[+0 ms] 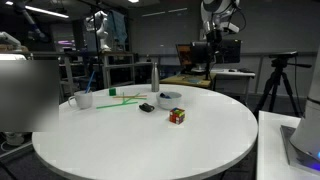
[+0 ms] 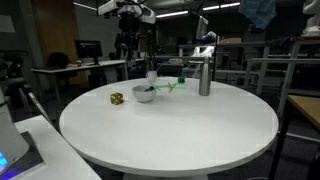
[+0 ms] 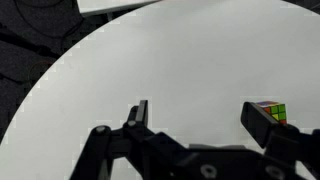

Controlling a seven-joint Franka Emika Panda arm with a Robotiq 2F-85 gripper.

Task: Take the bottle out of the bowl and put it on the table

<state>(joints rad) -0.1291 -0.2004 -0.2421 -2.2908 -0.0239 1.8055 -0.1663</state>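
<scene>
A: What did we see of the arm point(image 1: 217, 12) above the table point(image 1: 150, 140)?
B: We saw white rounded segments with dark joints; its gripper point(image 3: 197, 110) was black, with two flat, blocky fingers point(image 3: 141, 112).

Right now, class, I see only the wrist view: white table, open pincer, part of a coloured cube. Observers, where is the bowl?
Observer: The bowl sits close beside the cube, apart from it.
Operator: Anything tall nearby?
Observer: A slim grey metal bottle stands upright, apart from the bowl.
Operator: What else?
Observer: A white cup stands farther along the table.
</scene>
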